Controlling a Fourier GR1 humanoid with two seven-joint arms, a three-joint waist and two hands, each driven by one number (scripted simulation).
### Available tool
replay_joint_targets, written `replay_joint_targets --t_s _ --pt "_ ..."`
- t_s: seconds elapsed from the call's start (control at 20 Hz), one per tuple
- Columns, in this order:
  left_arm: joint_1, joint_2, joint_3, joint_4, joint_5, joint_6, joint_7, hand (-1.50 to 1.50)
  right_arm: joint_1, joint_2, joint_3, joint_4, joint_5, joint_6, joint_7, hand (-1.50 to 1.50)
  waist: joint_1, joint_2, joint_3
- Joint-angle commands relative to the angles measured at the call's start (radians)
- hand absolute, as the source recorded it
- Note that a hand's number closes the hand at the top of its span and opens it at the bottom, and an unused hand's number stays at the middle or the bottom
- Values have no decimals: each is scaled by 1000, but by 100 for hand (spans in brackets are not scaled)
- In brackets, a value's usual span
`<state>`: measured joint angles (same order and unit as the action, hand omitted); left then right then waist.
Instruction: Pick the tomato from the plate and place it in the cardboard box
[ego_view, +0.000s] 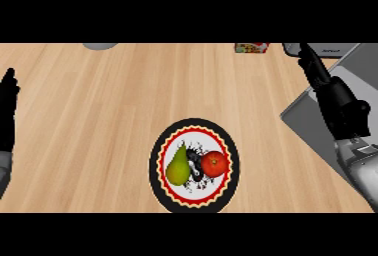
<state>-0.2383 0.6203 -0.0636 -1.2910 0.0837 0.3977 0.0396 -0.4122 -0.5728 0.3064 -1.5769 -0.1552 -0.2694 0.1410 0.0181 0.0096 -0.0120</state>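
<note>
Tomato (214, 163) is the thing to find, though it is among the smaller items: it lies on the right half of the plate (161, 150), red, touching a dark shape at the plate's middle. Starting from the biggest, the wooden bench (111, 125) fills nearly the whole view. A grey slab (310, 112) cuts across the right side at an angle; whether it belongs to the cardboard box cannot be told. The right hand (336, 100) hangs over that slab, well apart from the plate, fingers straight and pointing away, holding nothing. The left hand (7, 110) shows at the left edge, fingers up and relaxed, also holding nothing. The plate sits near the lower middle, with a black rim and a red scalloped ring. A green pear (178, 165) lies on its left half. A small colourful packet (252, 48) stands at the far edge.
</note>
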Motion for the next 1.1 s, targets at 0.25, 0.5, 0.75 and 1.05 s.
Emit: replay_joint_targets --t_s 0.25,0.5,0.75,1.05 --pt "-46 -83 -177 -156 32 -252 -160 0 -78 23 -102 -244 -102 26 -41 -150 -60 -24 11" --pt "2 -66 -171 -250 100 -362 -112 0 173 -105 -36 -197 86 98 -186 -150 -23 -13 13" --pt "-35 -123 -196 -167 31 -333 -170 0 179 -154 72 -259 284 124 -272 -150 -28 -11 12" --pt "-53 -126 -174 -192 54 -370 -126 0 138 -215 167 -224 447 232 -183 -150 -12 -9 11"
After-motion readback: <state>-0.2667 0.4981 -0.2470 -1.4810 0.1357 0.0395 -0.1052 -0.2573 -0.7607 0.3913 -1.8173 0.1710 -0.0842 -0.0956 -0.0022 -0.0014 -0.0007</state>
